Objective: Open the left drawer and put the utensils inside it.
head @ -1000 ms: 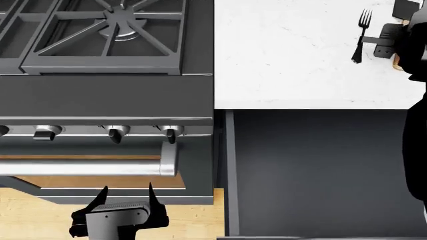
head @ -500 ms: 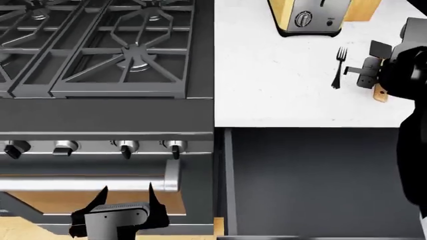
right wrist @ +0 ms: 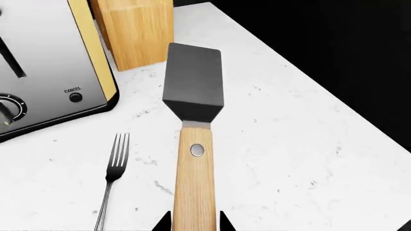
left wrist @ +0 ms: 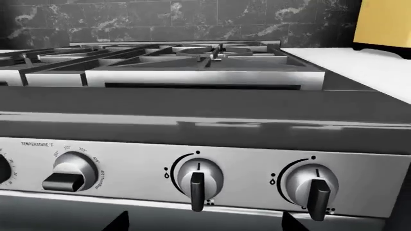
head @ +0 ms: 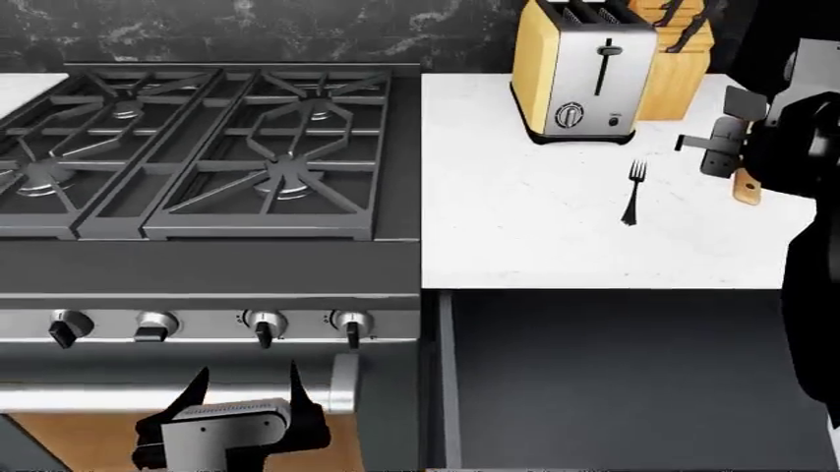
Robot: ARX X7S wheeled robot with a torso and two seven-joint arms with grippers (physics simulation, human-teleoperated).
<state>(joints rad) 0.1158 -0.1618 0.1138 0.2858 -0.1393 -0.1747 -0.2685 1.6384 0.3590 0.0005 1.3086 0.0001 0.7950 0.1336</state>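
Observation:
The left drawer (head: 630,379) stands pulled out below the white counter, its dark grey inside bare. The fork (head: 634,193) lies on the counter in front of the toaster, and shows again (right wrist: 113,168) in the right wrist view. The spatula (right wrist: 194,159), with a black blade and a wooden handle, points toward the knife block. My right gripper (right wrist: 194,224) is shut on its handle. In the head view that gripper (head: 719,147) hovers right of the fork, with the spatula's handle end (head: 746,189) sticking out below it. My left gripper (head: 250,379) is open and holds nothing in front of the oven.
A yellow and steel toaster (head: 584,69) and a wooden knife block (head: 672,54) stand at the back of the counter (head: 525,216). The gas stove (head: 210,147) fills the left, with knobs (left wrist: 198,180) and an oven handle (head: 171,398) close to my left gripper (left wrist: 204,224).
The head view has tilted up, bringing the toaster and knife block into sight. My right gripper, holding the spatula, has drawn farther from the fork. The left gripper has moved up along the oven front.

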